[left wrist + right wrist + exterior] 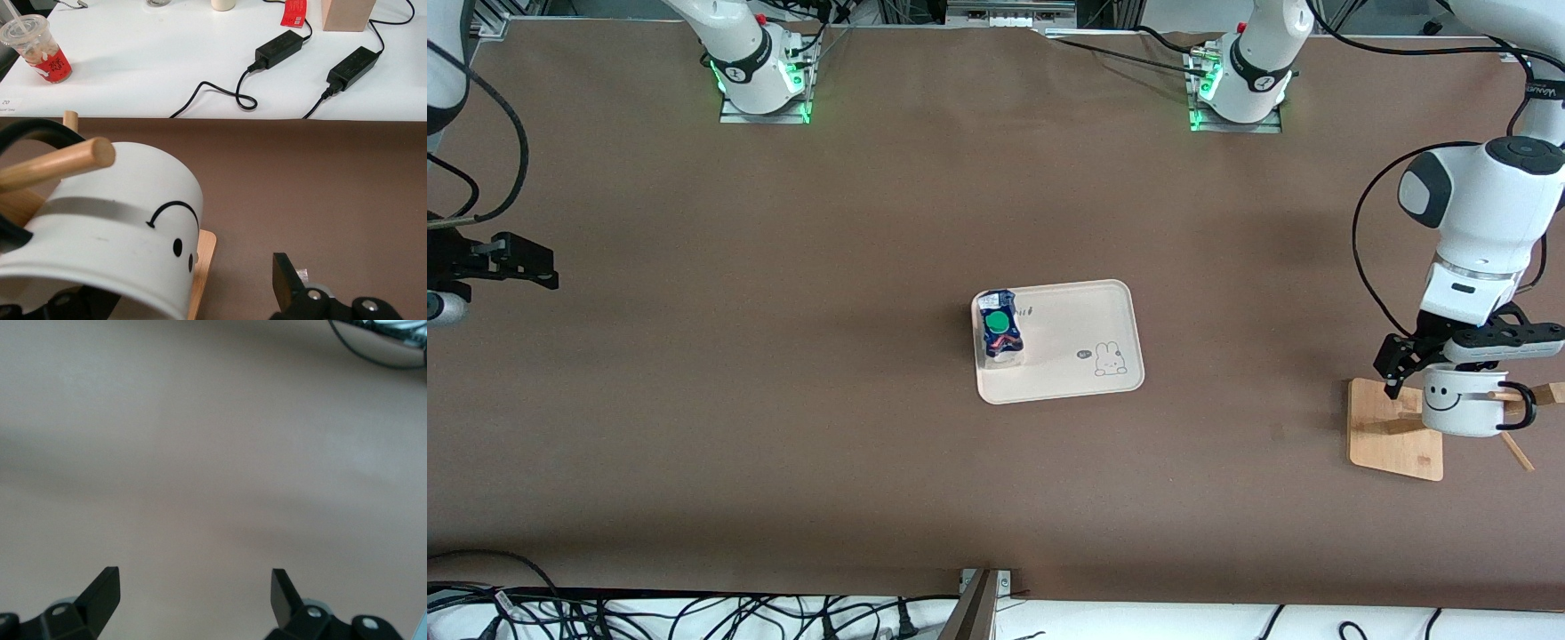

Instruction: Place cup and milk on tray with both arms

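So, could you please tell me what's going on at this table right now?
The milk carton already stands on the cream tray at mid-table. The left end effector sits open around the smiley mug, which hangs on a wooden stand at the left arm's end. The right end effector waits open at its own end.

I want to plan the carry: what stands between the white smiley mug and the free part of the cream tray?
Nothing visible on the brown table between them. But the white smiley mug hangs by its black handle on a wooden peg of the wooden stand, so it must come off first. The blue milk carton fills only the cream tray's end toward the right arm.
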### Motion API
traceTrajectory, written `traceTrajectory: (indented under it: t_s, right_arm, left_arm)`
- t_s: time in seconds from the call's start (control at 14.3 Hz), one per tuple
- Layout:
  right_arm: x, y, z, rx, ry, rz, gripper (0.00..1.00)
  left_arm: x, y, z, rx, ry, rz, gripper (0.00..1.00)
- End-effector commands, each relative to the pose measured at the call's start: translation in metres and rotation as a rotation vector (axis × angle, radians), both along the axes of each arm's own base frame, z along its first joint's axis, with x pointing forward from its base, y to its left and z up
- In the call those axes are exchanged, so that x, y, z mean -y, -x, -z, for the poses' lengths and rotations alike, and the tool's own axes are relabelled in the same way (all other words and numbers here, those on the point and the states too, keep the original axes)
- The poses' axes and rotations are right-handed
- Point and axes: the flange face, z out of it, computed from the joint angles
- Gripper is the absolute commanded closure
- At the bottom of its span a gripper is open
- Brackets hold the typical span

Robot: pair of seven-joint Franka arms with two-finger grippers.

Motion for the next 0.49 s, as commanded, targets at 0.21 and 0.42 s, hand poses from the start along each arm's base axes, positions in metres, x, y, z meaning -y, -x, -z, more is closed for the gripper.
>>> traceTrajectory:
  t_s: [0.21,0.42]
  right_arm:
    - [0.0089,0.0162,-0.0016,0.003,0.009,0.000,0.00]
    - [0.0096,0.0193,-0.0031,-0.009,0.018,0.004,0.00]
  left_arm:
    - [-0.0020,0.0066,-0.0105,0.012,-0.024,0.018,0.39]
    - [-0.0047,0.0070,-0.0115,0.013,-0.027,0.016,0.54]
